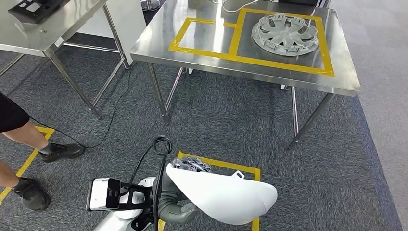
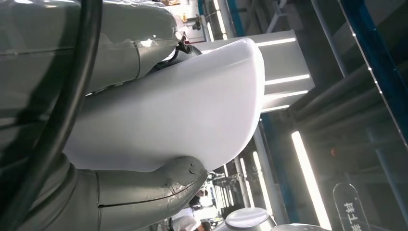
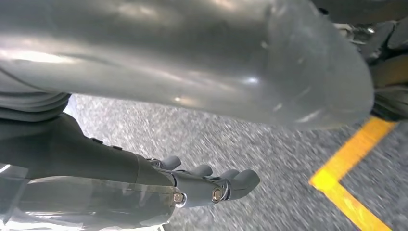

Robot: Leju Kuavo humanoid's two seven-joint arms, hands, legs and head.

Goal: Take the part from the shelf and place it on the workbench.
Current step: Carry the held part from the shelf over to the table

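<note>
Gripping the white part point(image 2: 183, 110) between thumb and fingers, the left hand point(image 2: 144, 192) carries it low in front of the robot's body, over the grey carpet point(image 1: 231, 130). The part is a smooth, curved white shell point(image 1: 221, 195), lying roughly level across the hand, its broad end towards the robot's right. The right hand point(image 3: 211, 185) hangs over the carpet beside a yellow tape line point(image 3: 351, 173), fingers nearly straight, holding nothing. Ahead stands the steel bench point(image 1: 202, 57) with yellow-taped squares; a grey wheel cover point(image 1: 285, 32) lies in the larger one. A person's legs point(image 1: 29, 139) stand at left.
</note>
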